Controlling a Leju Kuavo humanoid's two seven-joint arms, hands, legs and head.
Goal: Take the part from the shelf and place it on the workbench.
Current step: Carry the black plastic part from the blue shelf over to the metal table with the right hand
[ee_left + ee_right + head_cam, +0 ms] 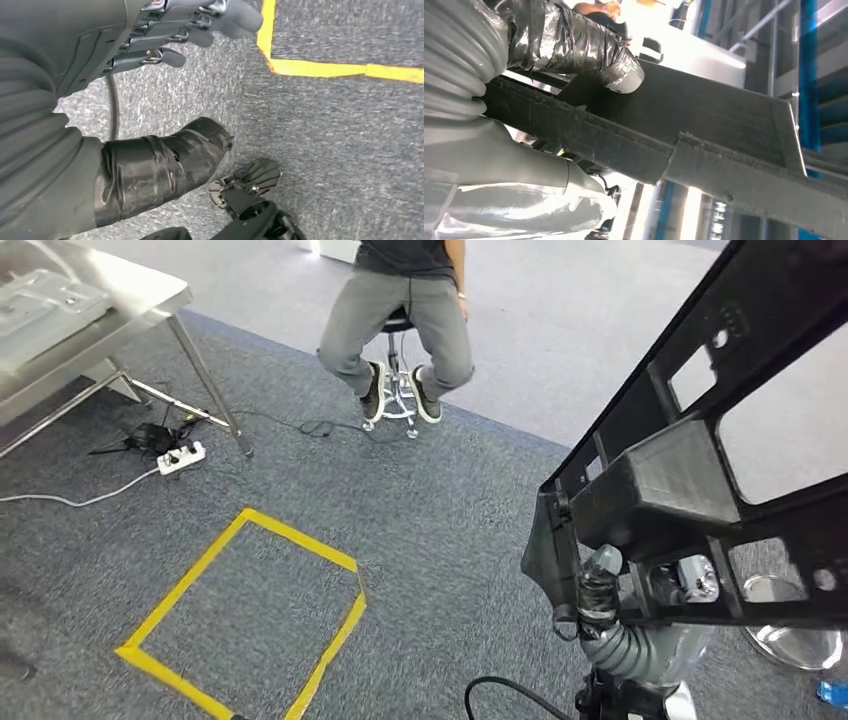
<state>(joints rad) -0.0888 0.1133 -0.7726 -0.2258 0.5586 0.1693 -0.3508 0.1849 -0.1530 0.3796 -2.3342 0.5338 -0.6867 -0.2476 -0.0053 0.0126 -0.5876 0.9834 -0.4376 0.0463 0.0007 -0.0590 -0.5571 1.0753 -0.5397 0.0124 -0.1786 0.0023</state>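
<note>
Part [700,440], a black plastic frame with open windows and a boxy block in its middle, stands raised at the right of the head view, slanting up toward the top right corner and held clear of the carpet. Right hand [610,590] grasps it from below, just under the block; the right wrist view shows the part [704,135] clamped between the taped thumb [589,50] on one face and the pale fingers [549,200] on the other. Left hand [165,35] hangs over the carpet [350,150] with nothing in it, its dark fingers slightly curved and spread, thumb [165,160] wrapped in black tape.

Beyond the part, yellow tape [240,610] outlines a square on the grey carpet. A steel table [90,310] stands at the far left, a white power strip [182,457] and cables beside its leg. A person [400,310] sits on a stool [398,390] further back. A shiny metal bowl [795,635] lies on the floor under the part's lower edge.
</note>
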